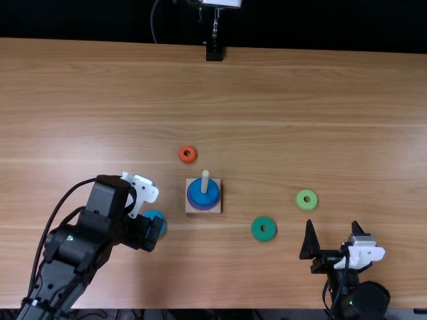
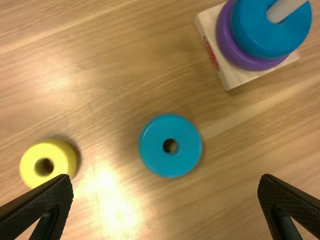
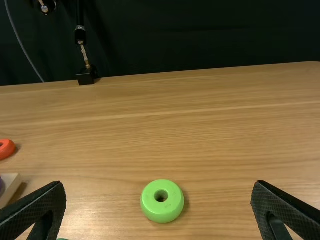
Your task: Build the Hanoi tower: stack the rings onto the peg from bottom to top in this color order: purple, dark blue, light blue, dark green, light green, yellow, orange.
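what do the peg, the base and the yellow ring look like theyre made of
The peg looks like pale, unpainted wood, smooth and matte. The base seems to be bare light wood too, judging by its pale tan colour. The yellow ring has even colour and smooth rounded edges, so perhaps plastic, though painted wood could look the same.

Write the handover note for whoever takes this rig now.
Left gripper: open, over light blue. Right gripper: open, empty, near the table's near edge.
Done: purple, then dark blue, on the peg.
On the table: light blue left of the base, yellow near it; orange beyond the base, slightly left; dark green to its right; light green farther right.
Left, in order: light blue, dark green, light green, yellow, orange.
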You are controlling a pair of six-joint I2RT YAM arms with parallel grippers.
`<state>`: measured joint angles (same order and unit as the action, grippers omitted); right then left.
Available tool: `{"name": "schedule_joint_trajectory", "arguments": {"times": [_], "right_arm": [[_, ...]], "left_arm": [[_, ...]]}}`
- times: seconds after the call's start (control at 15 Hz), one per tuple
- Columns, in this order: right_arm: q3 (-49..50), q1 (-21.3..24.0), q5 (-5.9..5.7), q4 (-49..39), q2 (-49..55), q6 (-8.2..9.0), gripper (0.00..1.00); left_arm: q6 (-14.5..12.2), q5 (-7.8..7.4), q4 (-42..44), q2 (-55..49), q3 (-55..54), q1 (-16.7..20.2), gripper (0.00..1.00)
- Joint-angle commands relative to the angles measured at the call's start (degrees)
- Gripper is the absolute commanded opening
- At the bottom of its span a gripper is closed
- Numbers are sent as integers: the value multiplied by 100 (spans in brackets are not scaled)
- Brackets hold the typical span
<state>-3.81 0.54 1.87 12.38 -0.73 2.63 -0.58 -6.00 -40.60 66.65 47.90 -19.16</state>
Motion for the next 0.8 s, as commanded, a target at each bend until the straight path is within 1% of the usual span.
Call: {"name": "schedule_joint_trajectory", "arguments": {"times": [0.0,0.07,0.13,0.2,0.27,0.33,0.4,0.53,0.73], "right_arm": [[285,69,-50,466,73,-21,100],[285,69,-50,466,73,-21,100],[285,69,-50,466,73,-21,100],[285,69,-50,466,73,-21,100],[285,69,-50,466,73,-21,100],[285,69,-50,466,73,-21,100],[285,69,-50,466,73,-21,100],[285,69,-50,466,73,-21,100],[285,69,-50,466,73,-21,100]], "left_arm": [[58,-107,-43,234,246,-9,100],[58,-64,-64,384,246,-44,100],[47,9,-74,515,246,-106,100],[47,115,-106,674,255,-150,100],[37,378,-96,849,255,-185,100],[16,621,-96,981,264,-317,100],[-5,705,-85,1060,264,-448,100],[-5,684,-1,1262,255,-563,100],[5,653,10,1482,246,-572,100]]}}
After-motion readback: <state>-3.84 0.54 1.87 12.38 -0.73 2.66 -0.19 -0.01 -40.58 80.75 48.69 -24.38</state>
